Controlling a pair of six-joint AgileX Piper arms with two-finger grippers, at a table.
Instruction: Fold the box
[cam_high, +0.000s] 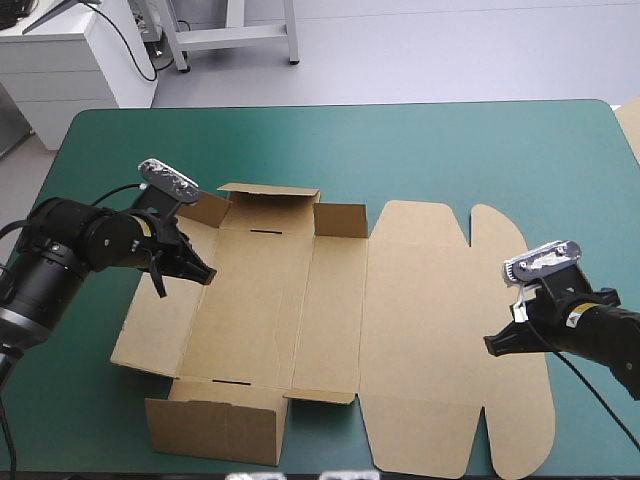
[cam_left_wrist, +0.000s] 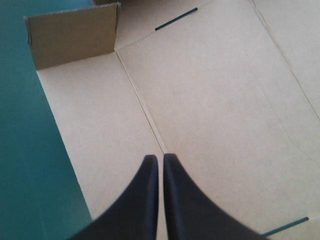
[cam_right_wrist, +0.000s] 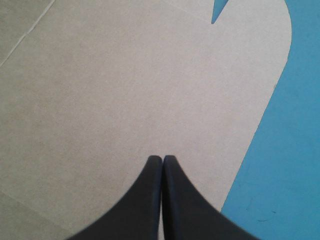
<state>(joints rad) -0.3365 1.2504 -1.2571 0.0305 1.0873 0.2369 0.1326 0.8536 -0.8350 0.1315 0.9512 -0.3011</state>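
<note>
As the brown box (cam_high: 330, 300) lies lengthwise across the teal-green table (cam_high: 400, 150), its left-side crease (cam_high: 190, 330) sits just under the left gripper (cam_high: 208, 273), the right gripper (cam_high: 490, 347) hovering over the lid (cam_high: 450, 300), both clenched empty.

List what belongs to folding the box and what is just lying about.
Job: the box, walls partly raised; left pincer, right pincer, both shut.
Lying about: pale board edge at the table's right edge.

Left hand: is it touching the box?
No. In the left wrist view the shut left hand is over the box, but held clear above it.
</note>
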